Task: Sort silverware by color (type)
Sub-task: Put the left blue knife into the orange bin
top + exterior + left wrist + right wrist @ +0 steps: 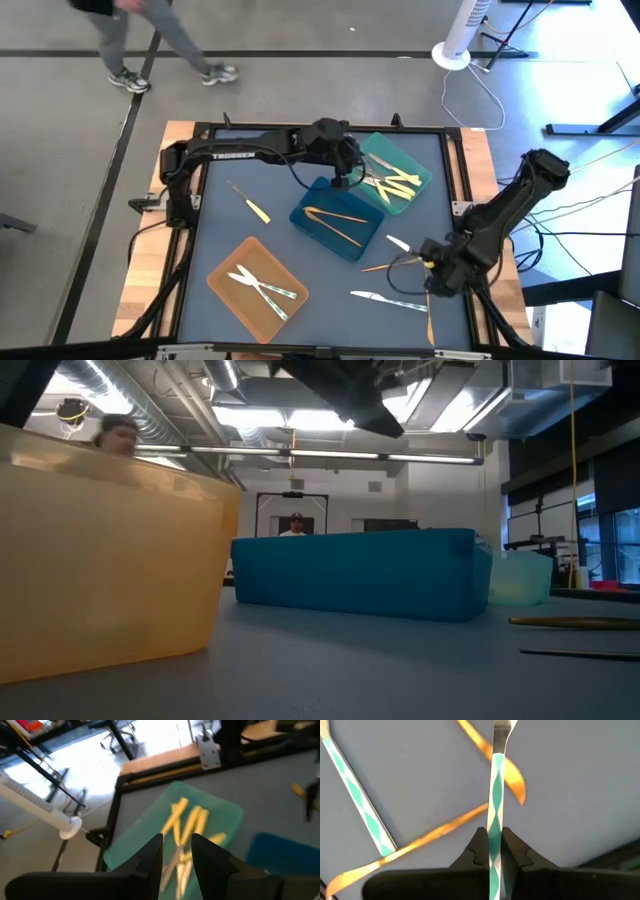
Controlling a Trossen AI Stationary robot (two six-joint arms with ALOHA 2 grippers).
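My right gripper (pixel 424 260) is near the table's right near corner, shut on a silvery utensil with a teal-and-white diamond handle (pixel 496 780). Under it lie two orange pieces (pixel 492 759) (pixel 420 842), and a second patterned piece (pixel 355 795) lies beside them. My left gripper (pixel 346 178) hangs open over the near left edge of the teal tray (pixel 418 165), which holds yellow utensils (pixel 187 822). Orange utensils (pixel 335 214) lie in the blue tray (pixel 318 235). White ones (pixel 262 286) lie in the orange tray (pixel 232 262). My right gripper pinches the patterned handle (pixel 494 837) between its two fingers. The utensil runs straight forward out of the fingers, along them, and its silvery far end (pixel 502 726) passes over an orange spoon. Whether it is clear of the table I cannot tell.
Loose on the grey mat are a yellow piece (pixel 252 204) at the left, an orange one (pixel 385 266), a patterned knife (pixel 388 299) and an orange piece (pixel 430 322). A person (pixel 150 40) walks beyond the far edge. There is free mat at the near left.
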